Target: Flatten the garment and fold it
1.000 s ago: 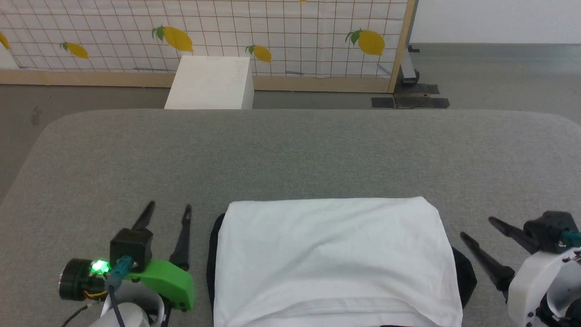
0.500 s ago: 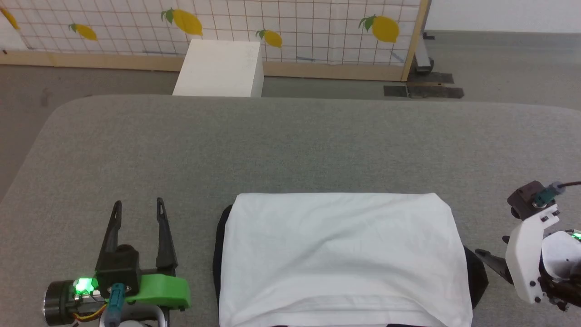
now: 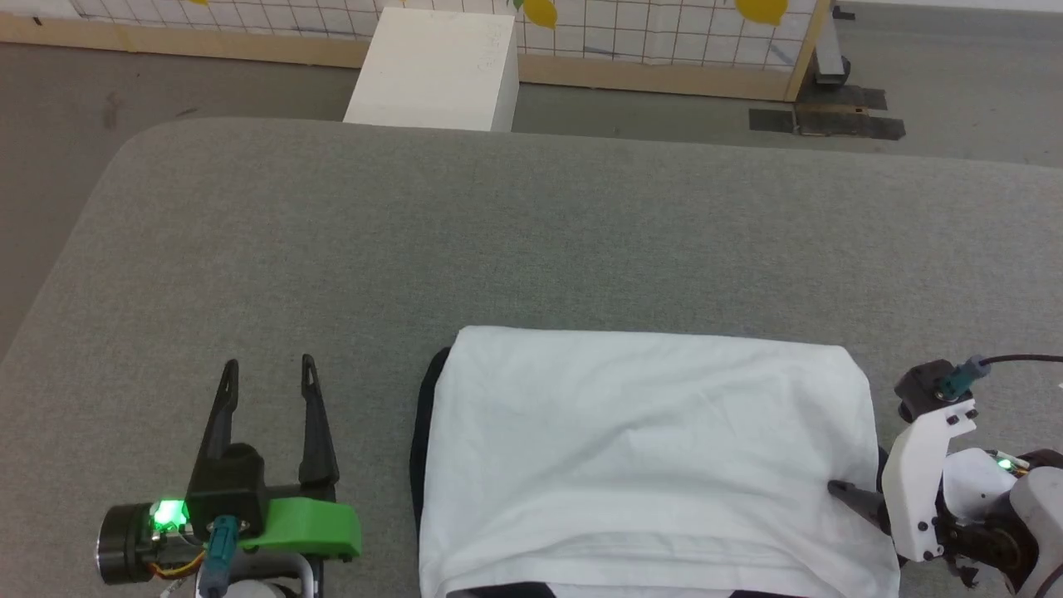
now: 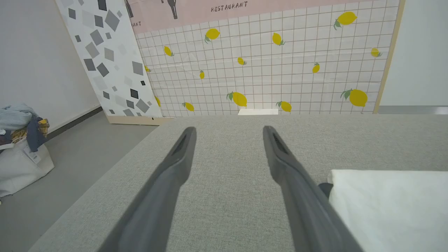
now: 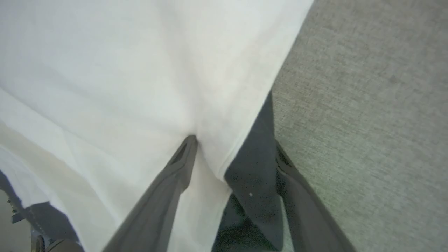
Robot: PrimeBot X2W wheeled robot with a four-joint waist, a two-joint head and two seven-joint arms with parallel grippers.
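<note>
1. This looks like a staged robot test room, not a lived-in home. Wood-framed backdrop panels stand free on the floor, one a lemon-printed grid panel point(image 4: 266, 70) and one a grey-squares panel point(image 4: 108, 59).
2. A pink strip lettered "RESTAURANT" point(image 4: 229, 6) runs above the lemons.
3. Black tape patches point(image 3: 826, 123) mark the bare grey floor point(image 3: 208, 83).
4. The grey fabric-covered table point(image 3: 531, 232) serves as the workbench.
5. A white bag heaped with clothes point(image 4: 21, 164) sits by the wall.

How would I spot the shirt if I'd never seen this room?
Look for the big grey table in front of the lemon-patterned wall. Near its near edge lies the shirt, folded into a flat white rectangle. Black sleeve edges peek out at its sides, unlike the white box standing on the floor behind the table.
</note>
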